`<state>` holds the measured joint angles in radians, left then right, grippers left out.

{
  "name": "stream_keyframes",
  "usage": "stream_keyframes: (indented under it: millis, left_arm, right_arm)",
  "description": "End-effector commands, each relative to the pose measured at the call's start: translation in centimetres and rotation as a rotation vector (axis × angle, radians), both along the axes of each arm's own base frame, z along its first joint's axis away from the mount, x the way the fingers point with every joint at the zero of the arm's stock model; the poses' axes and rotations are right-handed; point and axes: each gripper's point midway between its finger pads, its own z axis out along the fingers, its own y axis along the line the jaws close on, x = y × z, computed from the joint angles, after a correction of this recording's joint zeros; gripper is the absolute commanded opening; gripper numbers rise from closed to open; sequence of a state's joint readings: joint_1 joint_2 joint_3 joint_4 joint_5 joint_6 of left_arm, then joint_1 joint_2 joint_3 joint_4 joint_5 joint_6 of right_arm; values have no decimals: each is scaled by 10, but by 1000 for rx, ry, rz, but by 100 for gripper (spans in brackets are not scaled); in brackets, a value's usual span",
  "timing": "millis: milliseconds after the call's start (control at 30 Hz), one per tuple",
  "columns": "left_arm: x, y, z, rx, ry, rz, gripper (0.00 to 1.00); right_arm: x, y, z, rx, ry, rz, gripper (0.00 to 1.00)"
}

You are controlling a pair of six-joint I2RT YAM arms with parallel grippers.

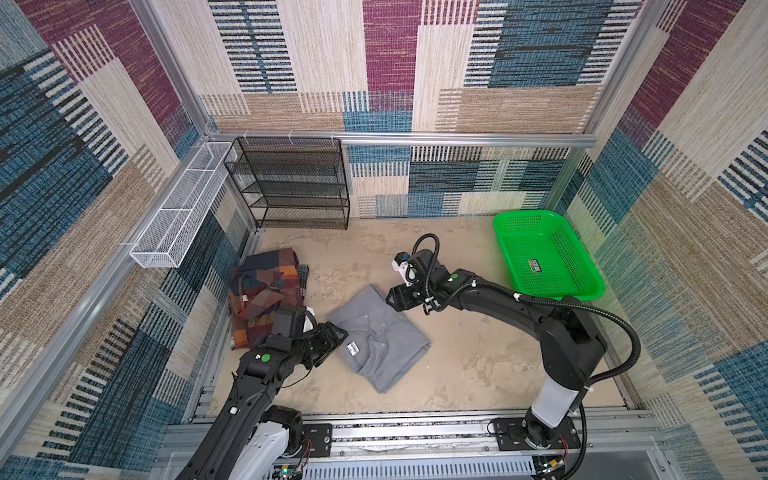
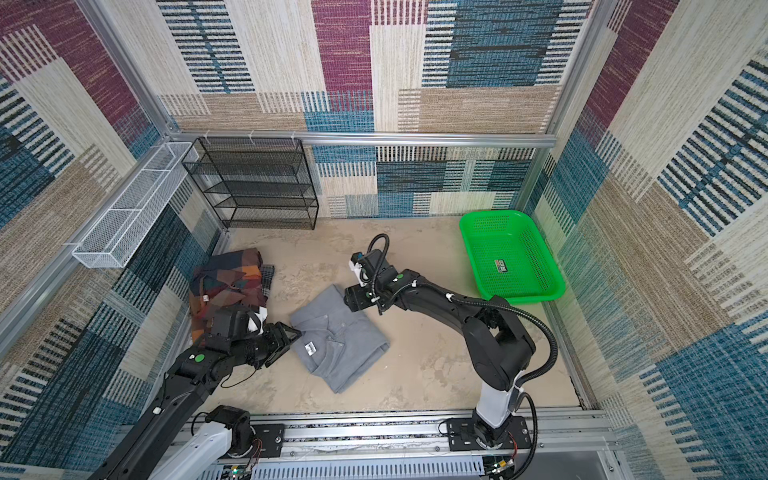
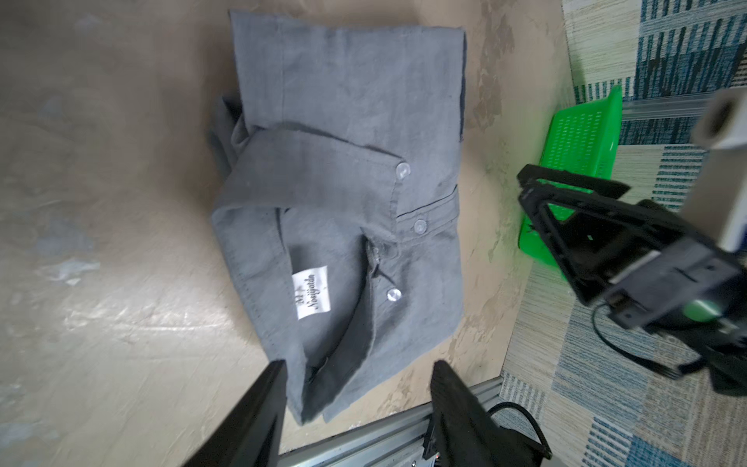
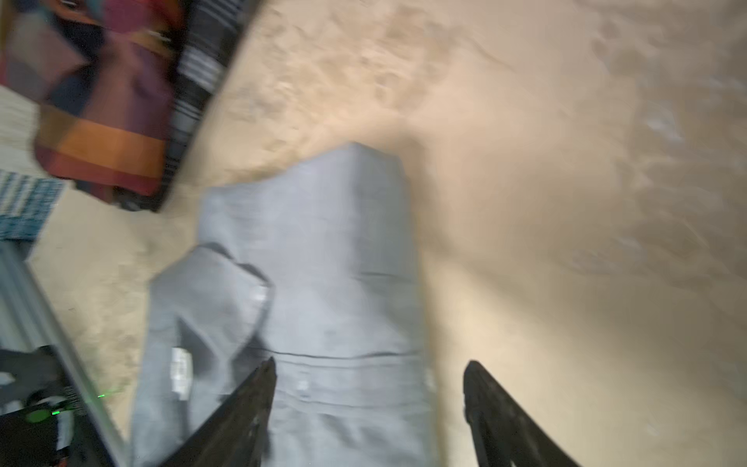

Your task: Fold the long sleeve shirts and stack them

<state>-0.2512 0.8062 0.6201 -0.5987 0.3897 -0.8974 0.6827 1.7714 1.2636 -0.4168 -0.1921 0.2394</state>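
Observation:
A gray long sleeve shirt (image 1: 380,336) (image 2: 338,340) lies folded flat mid-table, collar and white label up. A plaid long sleeve shirt (image 1: 266,291) (image 2: 226,282) lies folded at the left wall. My left gripper (image 1: 338,332) (image 2: 293,332) hovers at the gray shirt's left, collar-side edge. In the left wrist view it (image 3: 359,366) is open, with a corner of the gray shirt (image 3: 347,182) below the gap, not pinched. My right gripper (image 1: 392,297) (image 2: 347,295) is over the shirt's far corner. The blurred right wrist view shows it (image 4: 370,366) open above the gray cloth (image 4: 307,263).
A green mesh basket (image 1: 548,257) stands at the back right. A black wire rack (image 1: 291,183) leans on the back wall and a white mesh tray (image 1: 178,208) hangs on the left wall. A metal rail (image 1: 415,432) runs along the front edge.

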Motion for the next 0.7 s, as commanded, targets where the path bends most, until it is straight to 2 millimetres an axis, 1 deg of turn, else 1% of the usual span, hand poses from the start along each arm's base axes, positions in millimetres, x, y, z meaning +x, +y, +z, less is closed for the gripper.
stream_keyframes:
  millis: [0,67,133,200,300,367,400,533,600,667]
  left_arm:
    - [26,-6,18,10,-72,11,60]
    - [32,-14,18,24,-68,-8,60]
    - [35,-23,9,43,-51,-33,60]
    - [34,-33,-2,52,-22,-65,59]
    - [26,-39,-20,88,16,-93,58]
    - [18,-34,-30,107,39,-89,58]
    - [15,-30,-35,121,47,-85,58]
    - [2,-19,-49,177,71,-88,58]
    - [-2,-14,-58,207,89,-95,58]
    - [-4,-12,-61,217,95,-105,58]
  right_arm:
    - [-2,-1,-13,8,18,64,71]
    - [-6,5,-24,38,44,100,69]
    - [-11,11,-38,60,93,134,63]
    - [-16,10,-58,47,144,133,54]
    - [-25,0,-75,36,190,80,49]
    - [-33,-12,-83,12,211,26,44]
    - [-39,-19,-86,8,224,-10,43]
    - [-76,-27,-86,-1,248,-67,45]
    - [-96,-23,-83,9,270,-79,48]
    - [-118,-13,-72,72,296,-83,53]
